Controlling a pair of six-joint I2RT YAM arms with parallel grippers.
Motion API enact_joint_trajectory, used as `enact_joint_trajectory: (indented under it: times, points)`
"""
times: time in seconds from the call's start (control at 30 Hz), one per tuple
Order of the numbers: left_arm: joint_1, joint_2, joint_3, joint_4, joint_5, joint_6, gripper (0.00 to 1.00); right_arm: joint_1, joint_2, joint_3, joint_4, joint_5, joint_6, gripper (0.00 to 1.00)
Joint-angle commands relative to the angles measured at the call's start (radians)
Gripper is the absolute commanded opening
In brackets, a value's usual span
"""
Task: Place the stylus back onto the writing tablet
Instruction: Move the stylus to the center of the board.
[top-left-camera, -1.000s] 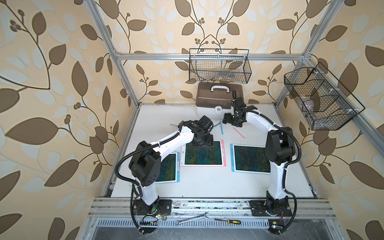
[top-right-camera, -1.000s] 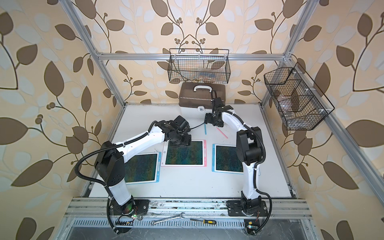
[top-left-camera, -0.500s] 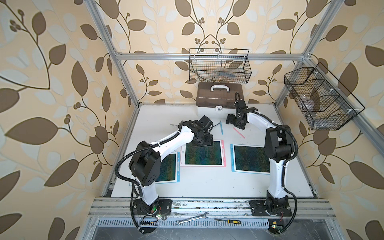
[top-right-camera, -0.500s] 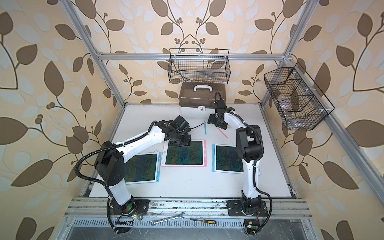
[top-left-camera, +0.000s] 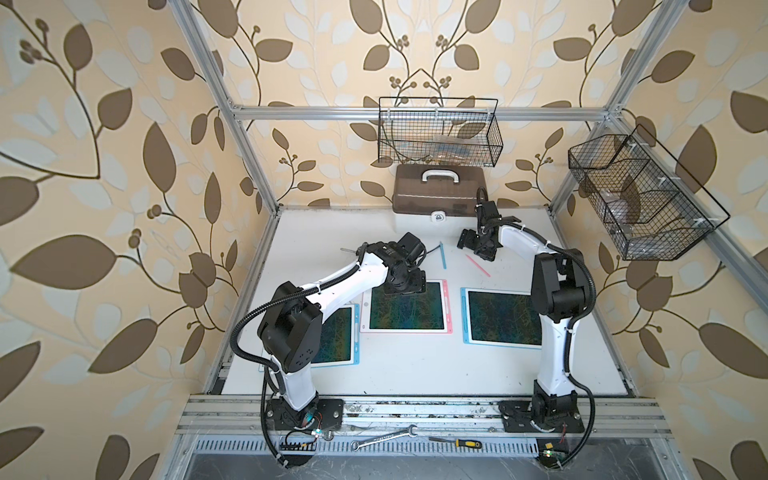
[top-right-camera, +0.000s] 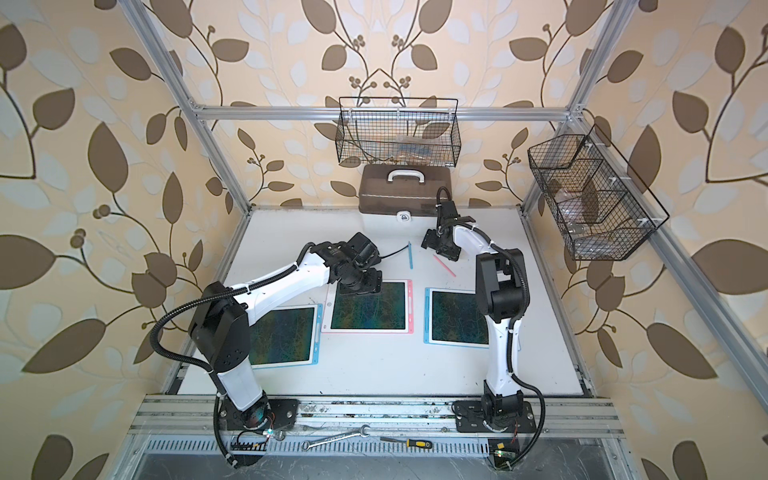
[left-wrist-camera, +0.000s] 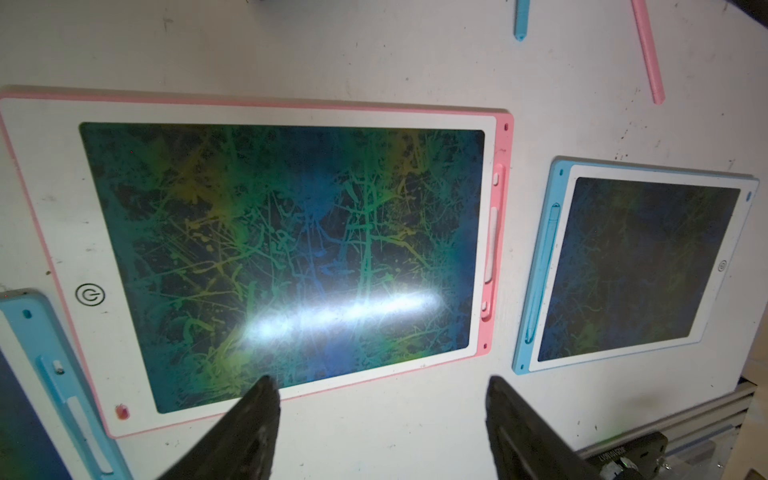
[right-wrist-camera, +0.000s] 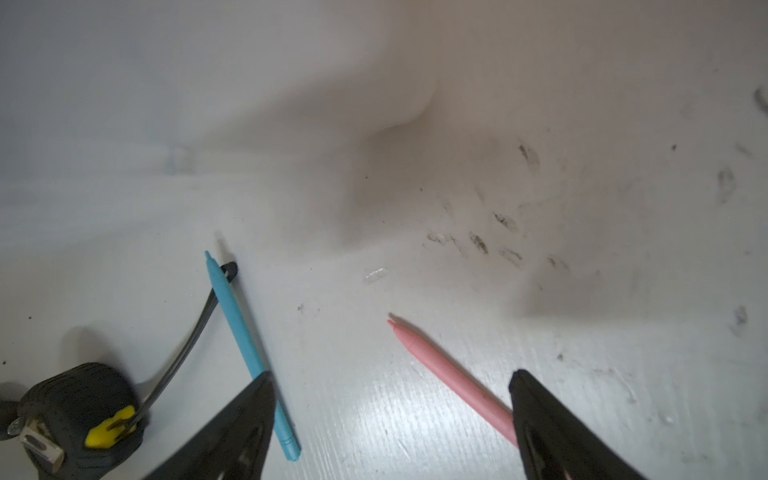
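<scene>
Jaws of the right gripper (right-wrist-camera: 390, 376) were held wide and empty, with the pink stylus (right-wrist-camera: 449, 374) lying below them. Those of the left gripper (left-wrist-camera: 379, 380) were spread too, above the pink tablet (left-wrist-camera: 502, 232).

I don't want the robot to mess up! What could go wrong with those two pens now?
The open right gripper hangs between the blue stylus and the pink stylus, so it might grab the wrong one or knock the other away. A black cable lies by the blue stylus's tip and could snag. The thin stylus might also miss the narrow slot on the pink tablet.
</scene>
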Motion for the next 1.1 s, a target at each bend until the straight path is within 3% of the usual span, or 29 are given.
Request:
enact_joint_trajectory:
  times: [0.0, 0.57, 1.07]
  points:
    - [0.003, -0.039, -0.008, 0.014, -0.022, 0.001, 0.79, -0.004, 0.018, 0.008, -0.013, -0.031, 0.026, 0.88]
    - [0.021, -0.082, -0.082, 0.086, -0.017, -0.005, 0.79, -0.004, 0.099, 0.120, -0.126, -0.086, 0.002, 0.85]
    - [0.068, -0.131, -0.134, 0.152, 0.011, 0.004, 0.79, 0.011, 0.094, 0.106, -0.173, -0.104, 0.027, 0.85]
